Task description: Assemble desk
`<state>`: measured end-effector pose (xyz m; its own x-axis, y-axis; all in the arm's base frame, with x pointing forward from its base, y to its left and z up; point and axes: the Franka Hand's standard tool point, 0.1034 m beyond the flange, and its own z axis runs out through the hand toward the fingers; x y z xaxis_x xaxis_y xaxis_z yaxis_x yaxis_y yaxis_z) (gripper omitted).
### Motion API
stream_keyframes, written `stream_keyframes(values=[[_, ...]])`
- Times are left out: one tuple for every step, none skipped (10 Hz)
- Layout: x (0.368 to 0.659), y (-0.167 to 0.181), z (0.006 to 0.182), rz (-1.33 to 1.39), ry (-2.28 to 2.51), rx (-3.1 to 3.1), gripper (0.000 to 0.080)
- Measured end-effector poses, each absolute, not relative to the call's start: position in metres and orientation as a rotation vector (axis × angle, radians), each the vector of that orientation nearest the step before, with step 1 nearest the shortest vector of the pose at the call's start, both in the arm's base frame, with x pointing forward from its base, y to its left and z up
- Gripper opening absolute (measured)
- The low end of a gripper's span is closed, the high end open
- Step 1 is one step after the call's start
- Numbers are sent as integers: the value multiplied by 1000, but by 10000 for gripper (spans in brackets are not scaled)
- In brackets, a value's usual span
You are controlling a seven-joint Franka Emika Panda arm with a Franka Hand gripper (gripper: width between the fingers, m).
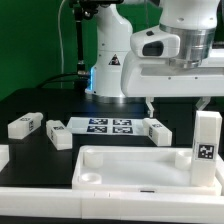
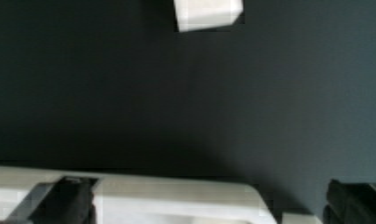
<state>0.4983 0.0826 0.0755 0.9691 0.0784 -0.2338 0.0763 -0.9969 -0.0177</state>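
In the exterior view, your desk slab (image 1: 130, 168) lies at the front of the black tabletop (image 1: 40, 100). One upright leg (image 1: 207, 135) stands at its corner on the exterior view's right, and loose legs (image 1: 58, 135) lie beyond. The end effector (image 1: 178, 98) hangs just behind the upright leg, so a move toward the front could tip it. The arm reaches down from above.

In the wrist view, the end effector (image 2: 206, 200) has its fingers (image 2: 60, 200) spread wide, holding nothing, over the slab's edge. Descending here would probably strike it, though the blur leaves that unsure.
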Motion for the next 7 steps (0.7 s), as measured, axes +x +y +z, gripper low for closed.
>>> stream_keyframes(values=[[487,81,71,499,-215,-3102,648],[485,80,67,604,-276,-3092,648],[486,81,62,642,-285,-3090,648],[480,80,63,770,-280,-3066,648],[483,80,62,823,-279,-3055,648],[478,80,62,940,-282,-3027,648],[477,82,60,1029,-308,-3006,648]])
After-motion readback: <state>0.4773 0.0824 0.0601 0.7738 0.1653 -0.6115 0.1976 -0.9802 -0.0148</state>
